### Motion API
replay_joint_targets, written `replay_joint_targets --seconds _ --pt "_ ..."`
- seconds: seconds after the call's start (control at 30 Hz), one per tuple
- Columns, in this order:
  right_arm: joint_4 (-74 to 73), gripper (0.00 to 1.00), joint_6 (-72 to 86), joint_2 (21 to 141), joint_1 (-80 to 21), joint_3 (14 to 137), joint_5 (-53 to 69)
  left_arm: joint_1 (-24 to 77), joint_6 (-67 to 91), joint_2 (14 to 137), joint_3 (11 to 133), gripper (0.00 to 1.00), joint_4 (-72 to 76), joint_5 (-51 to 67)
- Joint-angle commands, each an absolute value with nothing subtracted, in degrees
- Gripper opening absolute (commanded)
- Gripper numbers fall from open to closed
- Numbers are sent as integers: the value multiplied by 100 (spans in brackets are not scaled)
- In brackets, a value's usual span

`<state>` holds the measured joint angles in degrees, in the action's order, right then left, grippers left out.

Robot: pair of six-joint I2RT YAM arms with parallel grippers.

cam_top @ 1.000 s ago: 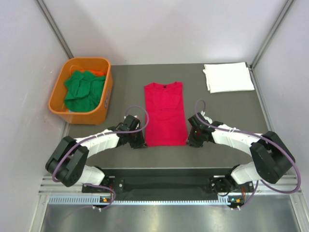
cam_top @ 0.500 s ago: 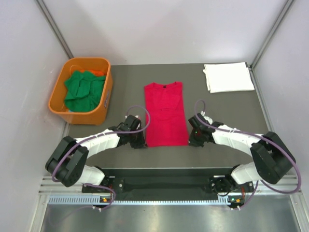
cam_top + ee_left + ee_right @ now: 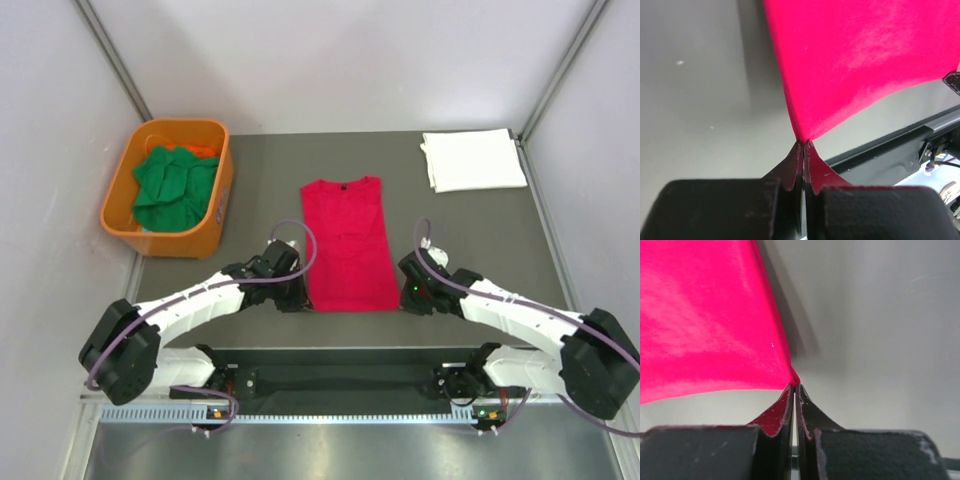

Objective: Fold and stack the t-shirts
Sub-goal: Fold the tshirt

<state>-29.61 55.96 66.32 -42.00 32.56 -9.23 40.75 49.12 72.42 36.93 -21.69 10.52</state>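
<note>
A bright red t-shirt point(image 3: 347, 243) lies lengthwise in the middle of the grey table, collar at the far end. My left gripper point(image 3: 297, 298) is shut on its near left hem corner point(image 3: 804, 135); the cloth rises from the fingertips in the left wrist view. My right gripper point(image 3: 407, 297) is shut on the near right hem corner point(image 3: 791, 377). The hem hangs slightly off the table between them. A folded white t-shirt point(image 3: 472, 159) rests at the far right. Green t-shirts point(image 3: 172, 186) are bunched in the orange tub point(image 3: 217, 205).
The orange tub stands at the far left of the table. Grey walls close in both sides and the back. The table's dark front rail point(image 3: 900, 150) runs just in front of the held hem.
The right gripper closed on the hem corner. Both grippers have pulled toward the near edge, dragging the red t-shirt a little nearer, and the arms have stretched out flatter.
</note>
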Motion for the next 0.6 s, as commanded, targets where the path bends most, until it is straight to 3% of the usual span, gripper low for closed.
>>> replay_joint_targets --seconds 0.0,0.57 --pt "-3330 0 5528 6206 -4315 3384 -1178 4157 5089 7023 3981 0 -2513 888" --pt "-3445 0 3842 6757 -3543 5264 -1248 3613 4571 8050 5941 0 -3120 325"
